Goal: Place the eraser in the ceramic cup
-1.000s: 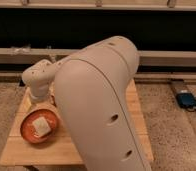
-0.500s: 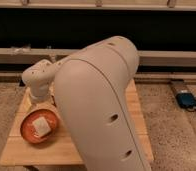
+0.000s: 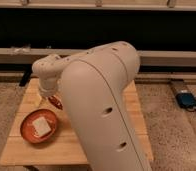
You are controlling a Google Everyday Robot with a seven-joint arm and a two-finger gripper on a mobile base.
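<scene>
A red-orange ceramic cup (image 3: 26, 131), wide and shallow, stands on the front left of the wooden table (image 3: 31, 152). A white eraser (image 3: 40, 125) lies inside it. My big white arm fills the middle of the view and bends back toward the left. The gripper (image 3: 45, 96) hangs at the arm's end, just above and behind the cup, largely hidden by the wrist. A small red thing (image 3: 55, 103) shows right under the wrist, partly hidden.
The table stands on a speckled floor in front of a dark wall with a long rail. A blue device (image 3: 186, 100) with a cable lies on the floor to the right. My arm hides most of the table's right half.
</scene>
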